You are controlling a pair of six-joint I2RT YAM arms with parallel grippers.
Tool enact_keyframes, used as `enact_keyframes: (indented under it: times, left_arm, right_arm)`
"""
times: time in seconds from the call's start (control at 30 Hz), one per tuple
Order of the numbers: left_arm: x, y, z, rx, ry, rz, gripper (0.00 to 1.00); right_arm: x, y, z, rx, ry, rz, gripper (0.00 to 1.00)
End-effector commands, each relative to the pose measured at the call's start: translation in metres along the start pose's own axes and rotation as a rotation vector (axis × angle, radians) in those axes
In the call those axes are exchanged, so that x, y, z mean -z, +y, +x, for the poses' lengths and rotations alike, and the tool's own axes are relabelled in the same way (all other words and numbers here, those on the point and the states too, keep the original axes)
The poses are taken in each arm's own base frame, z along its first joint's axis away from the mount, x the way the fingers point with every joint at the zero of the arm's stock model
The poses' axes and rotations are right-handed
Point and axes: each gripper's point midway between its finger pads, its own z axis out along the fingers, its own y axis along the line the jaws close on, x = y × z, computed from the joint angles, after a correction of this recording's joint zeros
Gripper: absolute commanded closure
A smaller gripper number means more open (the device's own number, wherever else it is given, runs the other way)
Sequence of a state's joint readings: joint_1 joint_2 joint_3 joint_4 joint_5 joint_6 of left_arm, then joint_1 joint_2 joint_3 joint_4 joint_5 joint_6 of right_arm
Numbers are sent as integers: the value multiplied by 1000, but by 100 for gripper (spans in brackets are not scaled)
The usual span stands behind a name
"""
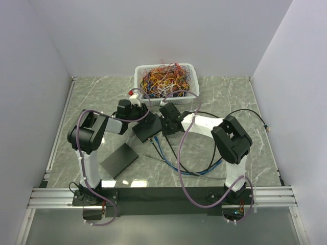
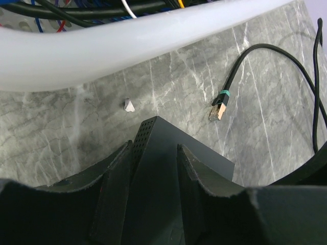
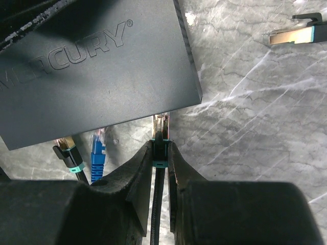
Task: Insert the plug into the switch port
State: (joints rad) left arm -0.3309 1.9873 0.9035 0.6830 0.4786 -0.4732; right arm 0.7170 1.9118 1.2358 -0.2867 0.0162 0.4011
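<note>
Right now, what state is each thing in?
Black Mercury switch box: between left gripper's opening jaws.
Black braided cable's plug: pinched in right gripper, tip at switch edge, not fully in.
Blue plug: at switch edge; seated, cannot tell.
Loose gold-tipped plug: lying free on marble table.
White basket: full of wires.

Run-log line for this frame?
left end effector: opening around black rectangular switch box | right end effector: shut on teal-banded plug of black braided cable | plug tip: at switch edge, seating unclear
</note>
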Motion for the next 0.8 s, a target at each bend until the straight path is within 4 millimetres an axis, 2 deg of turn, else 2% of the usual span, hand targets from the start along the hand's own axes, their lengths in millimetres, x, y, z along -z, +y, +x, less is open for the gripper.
enact_keyframes:
  times: [0.0,0.23,0.43,0.57,0.77]
  left_arm:
    - [-1,-18,31,-10,95,90,55]
    - [3,-38,39,-81,130,239,53]
    - [-2,-50,52,-168,174,320,52]
    - [-9,-60,67,-220,225,337,53]
    - [-8,-67,77,-241,247,376,55]
  right_arm:
    - [5,24,-53,-14,-150,-82,100]
    - [4,27,-45,128,-157,-136,100]
    - [15,33,-56,247,-200,-205,100]
    - [13,30,-66,293,-201,-191,100]
    - [14,5,-79,266,-230,-134,100]
